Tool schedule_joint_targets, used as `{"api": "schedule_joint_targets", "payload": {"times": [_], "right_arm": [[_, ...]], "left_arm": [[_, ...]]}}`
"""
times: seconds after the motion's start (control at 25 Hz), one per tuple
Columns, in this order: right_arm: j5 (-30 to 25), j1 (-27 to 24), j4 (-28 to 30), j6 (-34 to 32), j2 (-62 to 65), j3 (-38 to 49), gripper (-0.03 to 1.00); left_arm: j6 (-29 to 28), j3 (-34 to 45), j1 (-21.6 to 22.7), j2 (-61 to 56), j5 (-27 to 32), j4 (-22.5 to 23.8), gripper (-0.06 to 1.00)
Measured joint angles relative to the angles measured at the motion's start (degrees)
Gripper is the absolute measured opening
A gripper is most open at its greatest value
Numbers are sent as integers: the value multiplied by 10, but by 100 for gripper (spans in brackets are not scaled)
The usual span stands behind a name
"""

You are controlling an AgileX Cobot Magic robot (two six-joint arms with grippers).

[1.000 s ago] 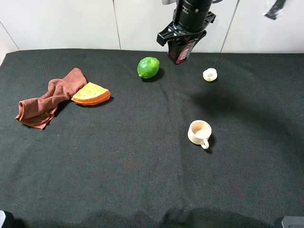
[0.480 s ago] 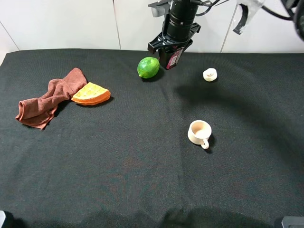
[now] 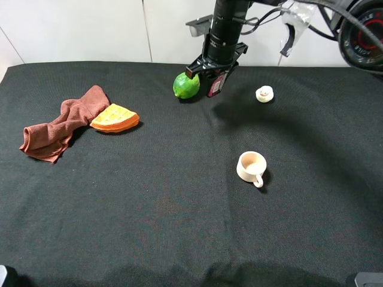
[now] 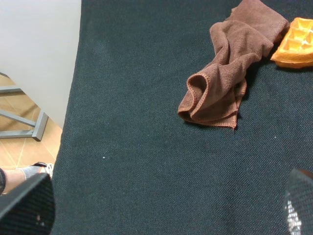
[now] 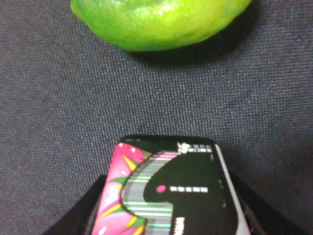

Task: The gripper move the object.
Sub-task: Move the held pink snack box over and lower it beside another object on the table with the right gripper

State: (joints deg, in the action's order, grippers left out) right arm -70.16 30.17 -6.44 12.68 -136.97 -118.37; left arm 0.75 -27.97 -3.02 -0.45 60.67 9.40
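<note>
My right gripper (image 3: 213,73), a black claw on a thick black arm, is shut on the object (image 3: 216,84), a small black box with pink sides. It holds the box low over the black table, just right of a green lime (image 3: 186,85). In the right wrist view the box (image 5: 166,196) fills the lower part between dark fingers (image 5: 93,208), with the lime (image 5: 161,19) beyond it. I cannot tell whether the box touches the table. My left gripper (image 4: 161,210) is open and empty, off to the left of the brown cloth.
A small white lump (image 3: 264,93) lies right of the box. A cream mug (image 3: 251,167) stands mid-table. A brown cloth (image 3: 60,122) and an orange waffle wedge (image 3: 115,118) lie at the left, also in the left wrist view (image 4: 230,68). The table's left edge (image 4: 73,98) shows there.
My right gripper has come down and moved left with the box, from above the table's back edge to just beside the lime. Nothing else has moved.
</note>
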Motion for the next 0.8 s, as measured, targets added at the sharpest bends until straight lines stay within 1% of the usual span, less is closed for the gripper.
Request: {"api": "schedule_joint_targets", "payload": {"times": [0.8], "right_arm": [[0,-5,3,4,-40,0,34]], "left_arm": [[0,0,0,0,0,0,99]]}}
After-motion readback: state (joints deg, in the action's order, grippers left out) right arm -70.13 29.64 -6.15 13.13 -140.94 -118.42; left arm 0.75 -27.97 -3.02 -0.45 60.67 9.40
